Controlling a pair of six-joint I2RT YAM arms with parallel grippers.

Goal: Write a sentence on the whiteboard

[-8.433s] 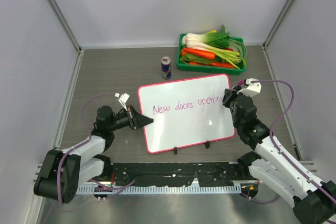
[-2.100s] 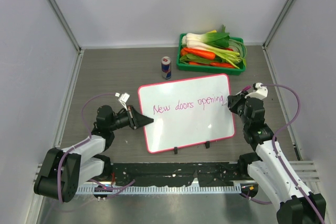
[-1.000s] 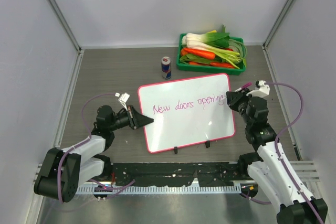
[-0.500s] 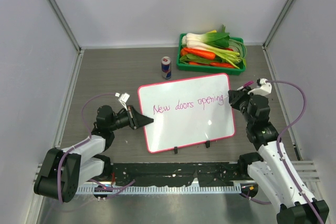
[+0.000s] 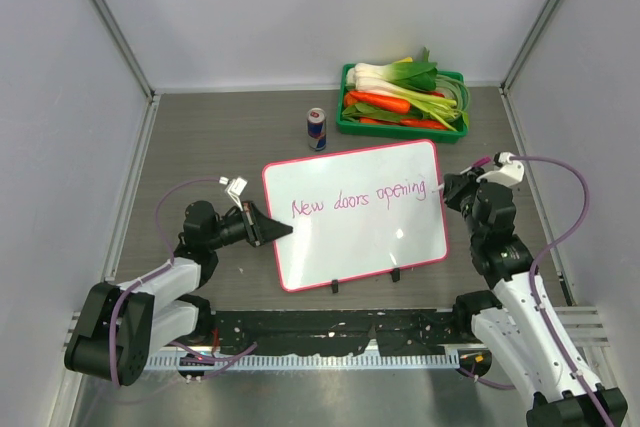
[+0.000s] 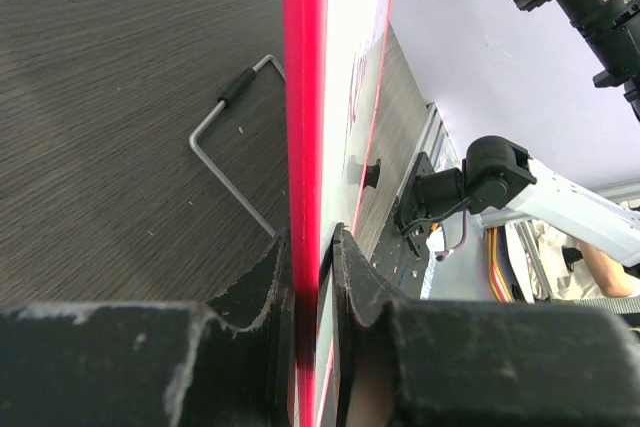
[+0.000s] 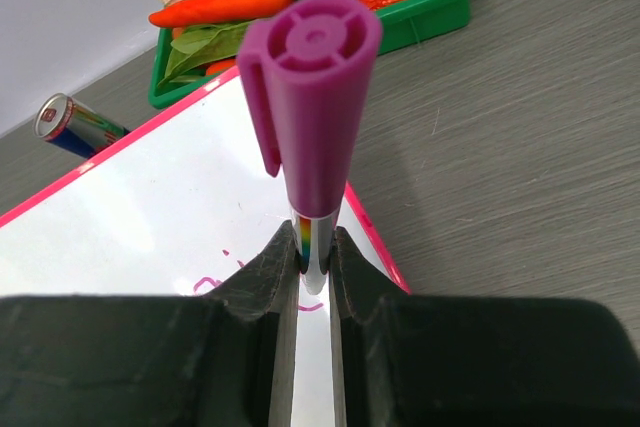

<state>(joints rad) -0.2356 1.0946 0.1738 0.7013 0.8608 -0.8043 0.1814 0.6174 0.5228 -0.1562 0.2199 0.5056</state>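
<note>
Overhead first: large white rectangular whiteboard with thin pink-red frame [image 5: 350, 247] sits mid-way across the dark grey wood-grain table [image 5: 210, 137], two small black feet at its near edge. Pink-magenta cursive sentence [image 5: 360, 199], "New doors opening", runs in one line across the upper half. Left gripper [image 5: 275, 231] meets the board's left edge. Right gripper [image 5: 448, 190] is just beside the right edge, level with the last word. Behind the board: small blue-and-silver drink can [image 5: 317, 128] and green plastic tray [image 5: 400, 130] of vegetables. Left wrist view: board seen edge-on, jaws clenched on the red frame; bent grey wire stand [image 6: 225, 142] behind it. Right wrist view: jaws clamped on a purple-capped marker pen [image 7: 313, 97], cap toward the camera, tip hidden; board corner lies below.
</note>
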